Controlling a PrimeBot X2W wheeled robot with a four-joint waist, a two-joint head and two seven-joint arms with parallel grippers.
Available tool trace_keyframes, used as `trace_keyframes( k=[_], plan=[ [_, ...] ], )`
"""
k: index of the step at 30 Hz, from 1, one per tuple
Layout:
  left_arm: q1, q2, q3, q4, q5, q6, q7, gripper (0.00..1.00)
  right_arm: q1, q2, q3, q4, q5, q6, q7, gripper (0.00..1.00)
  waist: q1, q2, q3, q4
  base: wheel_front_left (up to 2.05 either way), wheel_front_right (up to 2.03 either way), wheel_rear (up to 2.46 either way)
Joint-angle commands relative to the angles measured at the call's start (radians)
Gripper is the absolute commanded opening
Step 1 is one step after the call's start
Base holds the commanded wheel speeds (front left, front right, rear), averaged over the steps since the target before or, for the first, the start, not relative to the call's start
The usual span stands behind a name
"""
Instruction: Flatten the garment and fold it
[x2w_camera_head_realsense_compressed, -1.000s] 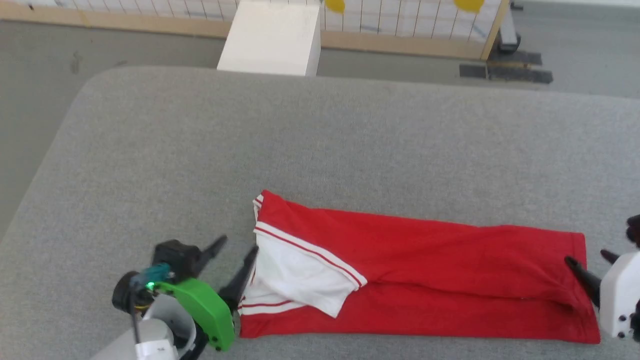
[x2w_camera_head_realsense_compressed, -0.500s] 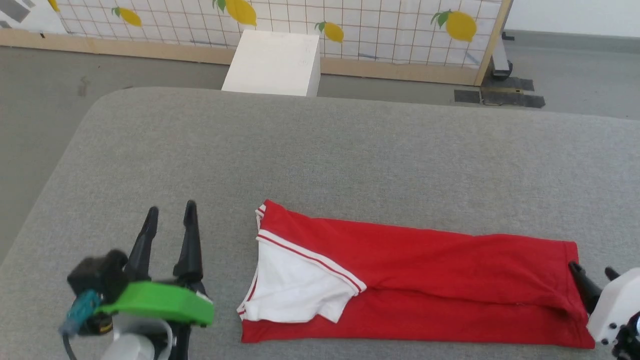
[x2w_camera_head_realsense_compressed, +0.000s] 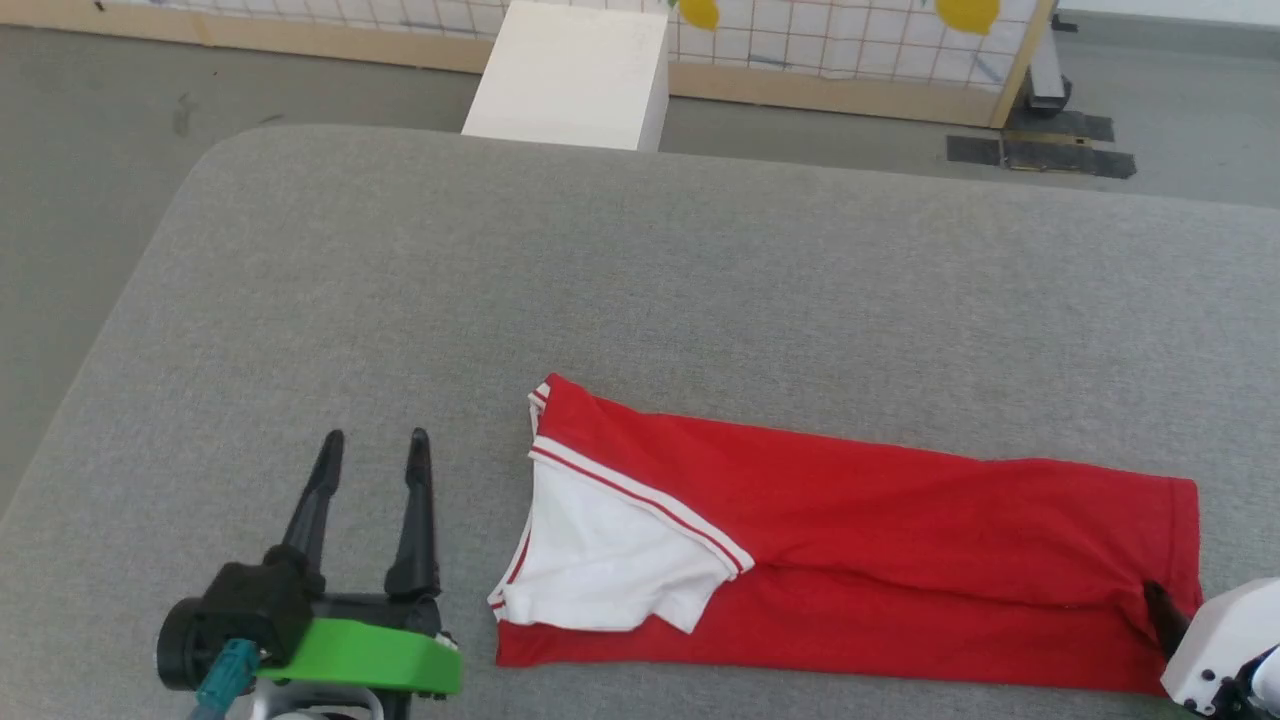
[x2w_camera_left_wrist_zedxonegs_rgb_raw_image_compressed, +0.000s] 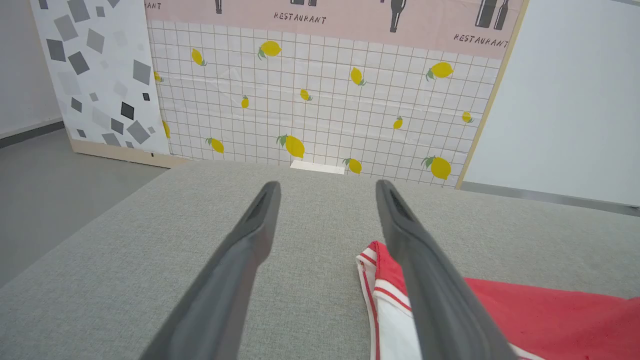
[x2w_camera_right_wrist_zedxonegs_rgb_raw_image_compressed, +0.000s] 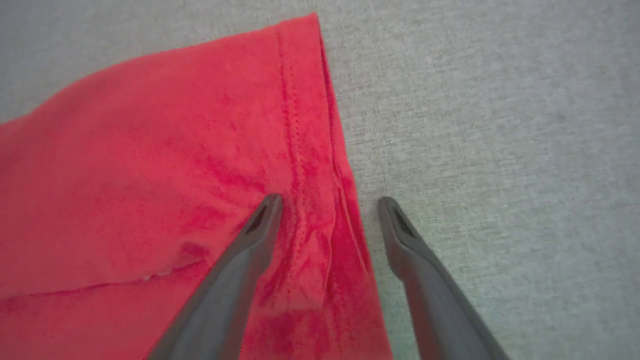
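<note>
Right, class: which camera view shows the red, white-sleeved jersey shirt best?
The head view: almost the whole red shirt lies on the grey padded table. The left wrist view shows its sleeve end; the right wrist view, its hem corner.

Red garment lies folded lengthwise, white sleeve atop.

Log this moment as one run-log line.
shirt: long folded strip on grey pad, white sleeve on top | left pincer: open, beside sleeve end, apart | right pincer: open, astride hem edge
</note>
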Motion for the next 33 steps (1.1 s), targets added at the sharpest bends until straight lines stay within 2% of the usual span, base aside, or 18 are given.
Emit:
trace_keyframes(
  k=[1,5,6,7,8,16,22,28,33],
  plan=[
    [0.008,-0.014,0.005,0.006,0.015,-0.015,-0.004,1.0,-0.019,0.005,0.005,0.027,-0.003,-0.001,-0.005,1.0,0.0001,-0.0001,0.014,0.013,0.0,0.0,0.0],
    [-0.003,-0.043,0.017,0.027,0.041,-0.049,-0.004,1.0,-0.019,0.005,0.053,0.1,0.011,-0.001,0.021,1.0,0.0001,-0.0001,0.028,0.023,0.0,0.0,0.0],
    [-0.004,-0.048,0.021,0.034,0.047,-0.056,-0.004,1.0,-0.015,0.004,0.068,0.116,0.016,-0.001,0.029,0.76,0.0001,-0.0001,0.031,0.024,0.0,0.0,0.0],
    [-0.007,-0.054,0.025,0.039,0.054,-0.064,-0.004,1.0,-0.012,0.002,0.079,0.128,0.021,-0.001,0.032,0.13,0.0001,-0.0001,0.034,0.026,0.0,0.0,0.0],
    [-0.008,-0.058,0.028,0.043,0.058,-0.07,-0.004,1.0,-0.011,0.001,0.088,0.135,0.024,-0.001,0.031,0.0,0.0001,-0.0001,0.036,0.026,0.0,0.0,0.0],
    [0.001,-0.083,0.065,0.082,0.08,-0.109,-0.004,1.0,-0.008,-0.038,0.142,0.127,0.044,-0.001,-0.037,0.0,0.0001,-0.0001,-0.002,0.007,0.0,0.0,0.0],
    [0.008,-0.094,0.08,0.089,0.09,-0.129,-0.004,1.0,-0.015,-0.111,0.07,0.095,0.018,-0.001,-0.084,0.0,0.0001,-0.0001,-0.032,-0.015,0.0,0.0,0.0],
    [0.016,-0.102,0.094,0.09,0.095,-0.144,-0.004,1.0,0.001,-0.201,-0.028,0.093,-0.038,-0.001,-0.084,0.0,0.0001,-0.0001,-0.045,-0.028,0.0,0.0,0.0],
    [0.028,-0.108,0.106,0.093,0.097,-0.153,-0.004,1.0,0.022,-0.202,-0.042,0.065,-0.02,-0.001,-0.059,0.0,0.0001,-0.0001,-0.066,-0.035,0.0,0.0,0.0]
  ],
)
